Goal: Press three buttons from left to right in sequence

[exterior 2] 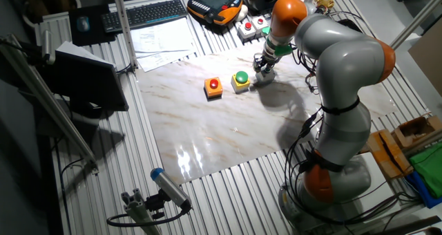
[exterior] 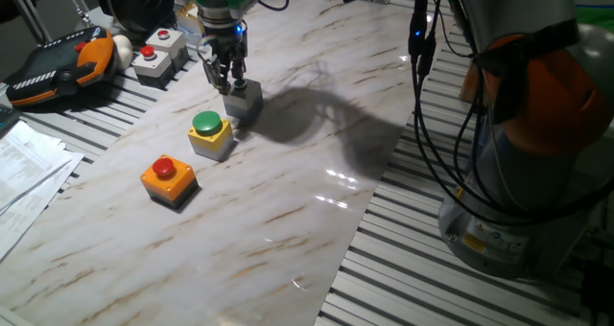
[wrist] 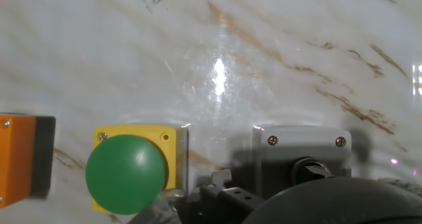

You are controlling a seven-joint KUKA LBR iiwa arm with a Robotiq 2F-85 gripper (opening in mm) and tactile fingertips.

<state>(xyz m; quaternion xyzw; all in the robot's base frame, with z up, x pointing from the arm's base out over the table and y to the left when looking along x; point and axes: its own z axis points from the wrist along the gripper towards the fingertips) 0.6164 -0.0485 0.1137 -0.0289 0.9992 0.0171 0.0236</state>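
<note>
Three button boxes stand in a row on the marble board [exterior: 288,221]. The orange box with a red button [exterior: 168,177] [exterior 2: 213,87] [wrist: 20,158] is at the left. The yellow box with a wide green button [exterior: 210,134] [exterior 2: 240,79] [wrist: 125,171] is in the middle. The grey box [exterior: 246,100] [exterior 2: 266,75] [wrist: 303,148] is at the right. My gripper [exterior: 230,84] [exterior 2: 265,67] points down, its fingertips apart above the grey box. In the hand view a dark fingertip [wrist: 316,197] hides most of the grey box's tiny button.
Two pale grey boxes with red buttons [exterior: 158,53] [exterior 2: 252,26] stand behind the board. A black and orange teach pendant [exterior: 58,67] [exterior 2: 214,3], papers [exterior: 24,168] and a keyboard [exterior 2: 148,14] lie nearby. The robot's base [exterior: 528,173] and cables stand at the right.
</note>
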